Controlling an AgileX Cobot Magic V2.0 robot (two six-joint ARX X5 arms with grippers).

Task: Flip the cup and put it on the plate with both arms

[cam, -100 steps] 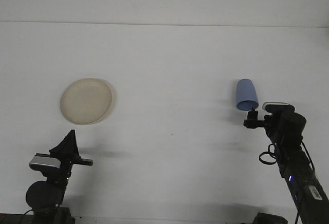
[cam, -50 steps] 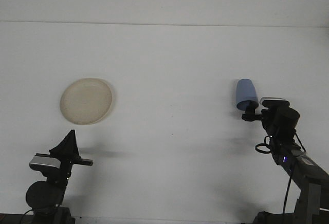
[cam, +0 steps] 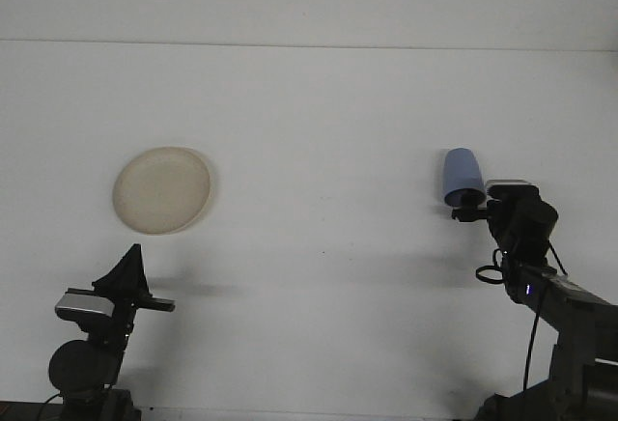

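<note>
The white table (cam: 319, 112) bears a cream plate (cam: 161, 189) at nine o'clock. At three o'clock, well apart from it, a blue cup (cam: 463, 178) lies on its side. It looks light, stiff and smooth, probably plastic; the side wall near the rim seems the surest hold. The right gripper (cam: 467, 213) touches its rim, clenched or not I cannot tell. The left gripper (cam: 130, 271) waits at seven o'clock, fingers indistinct.
</note>
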